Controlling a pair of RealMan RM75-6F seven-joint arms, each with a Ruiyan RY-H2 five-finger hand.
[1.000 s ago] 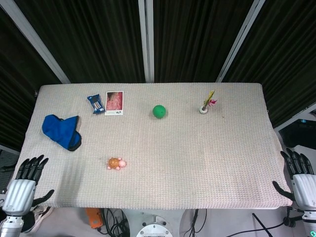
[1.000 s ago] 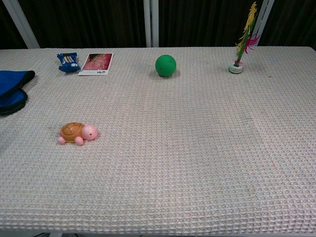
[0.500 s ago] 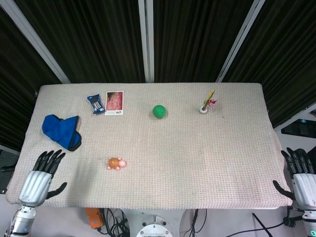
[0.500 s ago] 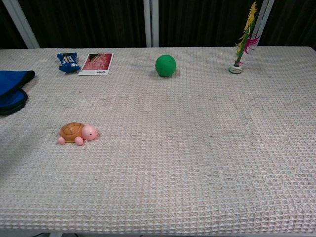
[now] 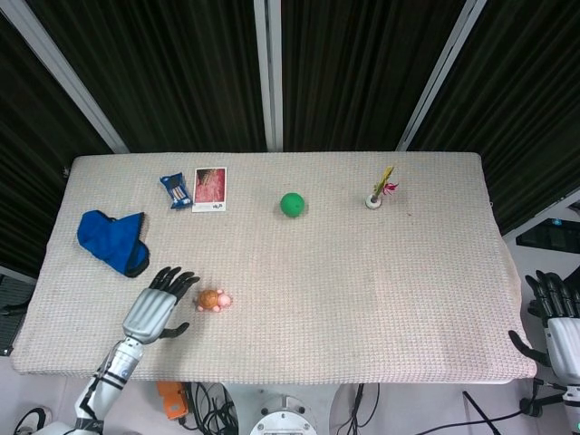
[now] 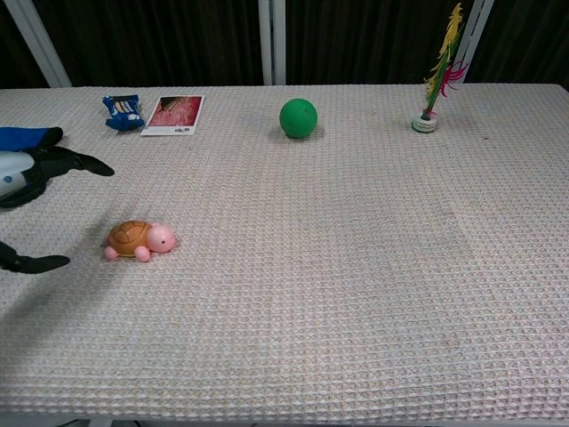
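1. Toy turtle [image 5: 214,300] on the near left tabletop [image 5: 362,272], just beside the left hand [image 5: 154,311], fingers spread, holding nothing.
2. Right hand [image 5: 560,322] off the right edge, fingers apart, empty.
3. Farther back: blue cloth [image 5: 113,240], green ball [image 5: 291,204].

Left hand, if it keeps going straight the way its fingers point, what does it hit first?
Probably the toy turtle: the left hand is open, fingers aimed up and right, just beside it. Height above the tablecloth is unclear, so it might pass over.
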